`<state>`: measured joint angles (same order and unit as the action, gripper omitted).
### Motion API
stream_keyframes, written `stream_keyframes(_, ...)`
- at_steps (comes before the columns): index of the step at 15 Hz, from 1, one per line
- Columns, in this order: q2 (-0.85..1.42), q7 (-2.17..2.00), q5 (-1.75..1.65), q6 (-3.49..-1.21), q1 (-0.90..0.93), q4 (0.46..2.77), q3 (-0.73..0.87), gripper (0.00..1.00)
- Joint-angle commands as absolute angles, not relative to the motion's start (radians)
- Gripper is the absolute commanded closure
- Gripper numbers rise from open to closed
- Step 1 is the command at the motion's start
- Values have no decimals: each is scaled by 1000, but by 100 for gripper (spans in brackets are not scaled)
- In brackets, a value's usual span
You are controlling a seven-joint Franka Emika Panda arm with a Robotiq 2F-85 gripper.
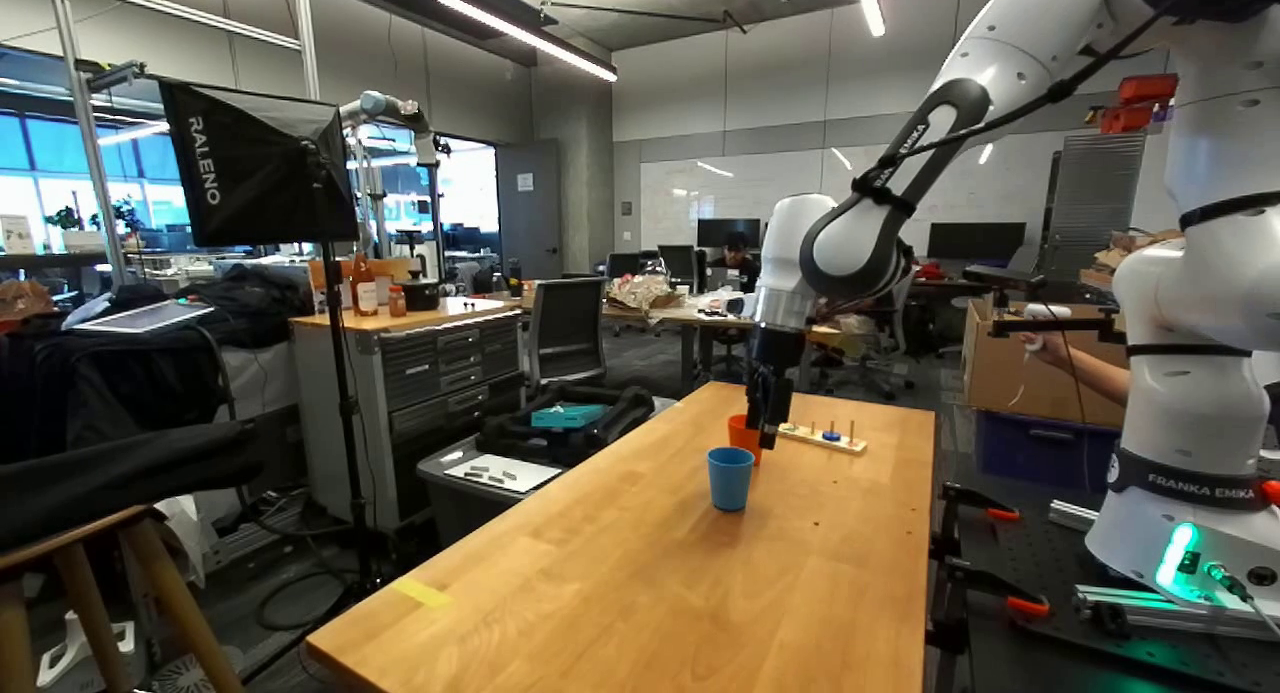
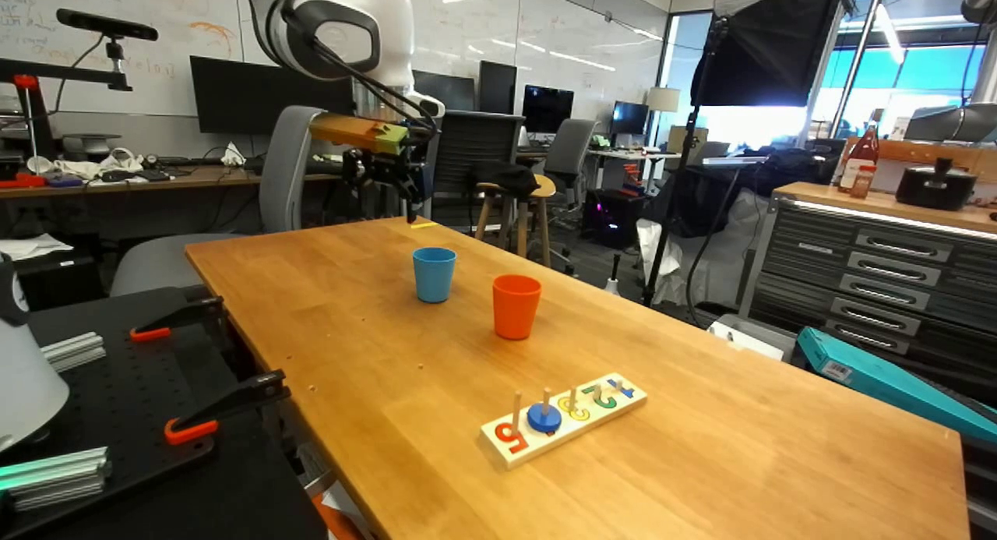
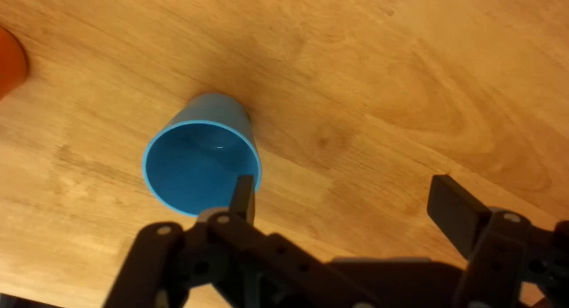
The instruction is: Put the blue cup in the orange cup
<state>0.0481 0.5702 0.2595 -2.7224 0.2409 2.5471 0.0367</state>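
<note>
The blue cup stands upright on the wooden table in both exterior views (image 1: 730,483) (image 2: 434,277). In the wrist view, I look into the blue cup's open mouth (image 3: 200,166). The orange cup (image 2: 516,310) stands upright beside it, apart. It is partly hidden by a finger and the blue cup in an exterior view (image 1: 741,435), and only its edge shows in the wrist view (image 3: 10,63). My gripper (image 3: 342,183) is open and empty, pointing down above the table. Its left finger overlaps the blue cup's rim in the wrist view. The gripper also shows in both exterior views (image 1: 768,433) (image 2: 389,197).
A wooden peg board (image 2: 565,421) with number marks and a blue ring (image 2: 544,418) lies on the table near the orange cup. It also shows in an exterior view (image 1: 825,439). Yellow tape (image 1: 422,592) marks the table's edge. Orange-handled clamps (image 2: 191,431) sit along the robot's side.
</note>
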Motion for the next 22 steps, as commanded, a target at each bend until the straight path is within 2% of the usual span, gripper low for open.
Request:
stream_keyframes(1,189,567,230,-2774,157,2448,-39,0)
stream_keyframes(5,268,543,175,-2806,95,2413,-95,0)
stream_keyframes(6,284,537,153,-2816,84,2407,-103,25)
stream_keyframes(8,306,526,119,-2829,64,2394,-115,34)
stream_keyframes(11,337,513,77,-2856,37,2384,-128,60)
stream_keyframes(15,381,502,36,-2870,9,2355,-137,89)
stream_keyframes(19,402,493,8,-2876,-11,2328,-144,98)
stream_keyframes(20,400,492,4,-2873,-14,2323,-146,94)
stream_keyframes(22,397,489,0,-2862,-19,2309,-148,94)
